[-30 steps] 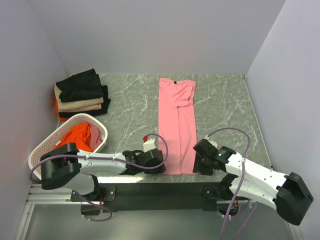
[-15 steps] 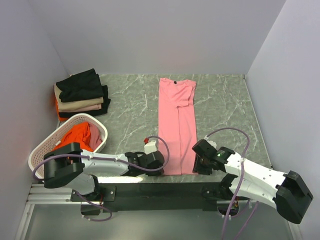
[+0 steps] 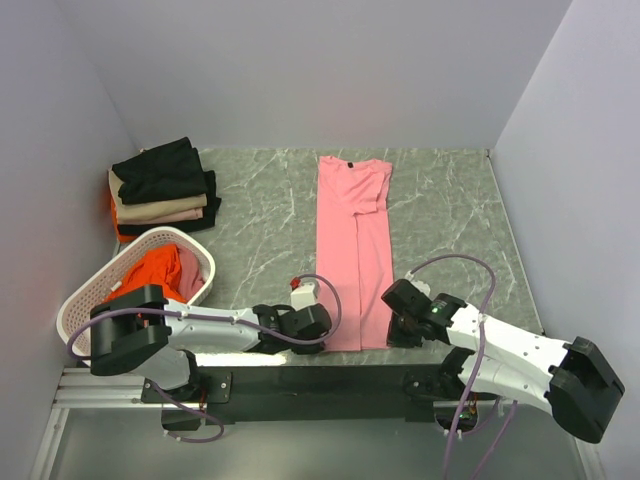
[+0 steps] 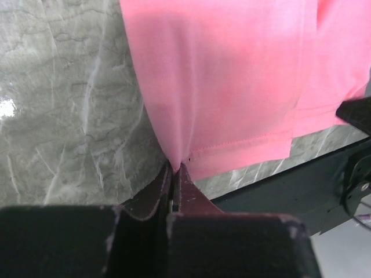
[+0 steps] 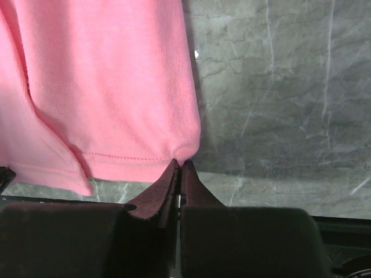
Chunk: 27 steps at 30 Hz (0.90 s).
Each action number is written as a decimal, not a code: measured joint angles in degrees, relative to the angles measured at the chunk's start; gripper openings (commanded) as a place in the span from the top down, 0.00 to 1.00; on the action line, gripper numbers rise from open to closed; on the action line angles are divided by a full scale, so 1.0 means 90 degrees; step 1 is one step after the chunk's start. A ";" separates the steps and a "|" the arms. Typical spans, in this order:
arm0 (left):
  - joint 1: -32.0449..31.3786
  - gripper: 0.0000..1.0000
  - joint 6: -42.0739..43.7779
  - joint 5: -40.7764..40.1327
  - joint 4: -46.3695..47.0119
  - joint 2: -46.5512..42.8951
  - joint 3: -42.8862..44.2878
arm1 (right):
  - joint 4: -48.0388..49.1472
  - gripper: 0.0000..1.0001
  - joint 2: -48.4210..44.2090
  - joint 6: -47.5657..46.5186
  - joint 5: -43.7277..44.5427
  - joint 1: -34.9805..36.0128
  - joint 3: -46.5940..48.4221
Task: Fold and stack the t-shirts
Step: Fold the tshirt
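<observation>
A light pink t-shirt (image 3: 354,240), folded into a long narrow strip, lies on the marble table with its collar at the far end. My left gripper (image 3: 326,333) is shut on the near left corner of its hem (image 4: 175,164). My right gripper (image 3: 390,330) is shut on the near right corner (image 5: 181,162). Both pinch the cloth between closed dark fingertips (image 4: 184,184). A stack of folded t-shirts (image 3: 163,187), black on top with beige and pink beneath, sits at the back left. An orange-red t-shirt (image 3: 160,272) lies crumpled in the basket.
The white perforated basket (image 3: 85,295) stands at the near left beside the left arm. Walls close in the table on the left, back and right. The black base rail (image 3: 320,378) runs along the table's near edge, just nearer than both grippers.
Both grippers have shut on the near corners of the pink shirt's hem. The left gripper has edged slightly toward the hem.
</observation>
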 measured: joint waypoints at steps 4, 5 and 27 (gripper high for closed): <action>-0.0061 0.99 0.0185 0.0024 -0.0075 -0.0007 0.0029 | -0.0095 1.00 -0.0027 0.0005 0.0027 0.0160 0.0019; -0.0085 0.99 0.0248 0.0053 -0.0085 -0.0022 0.0029 | -0.0160 1.00 -0.0044 0.0005 0.0027 0.0221 0.0032; -0.0010 1.00 0.0053 0.0430 -0.0260 -0.1241 -0.0029 | -0.1226 1.00 0.0228 0.0746 0.0765 0.1574 0.1435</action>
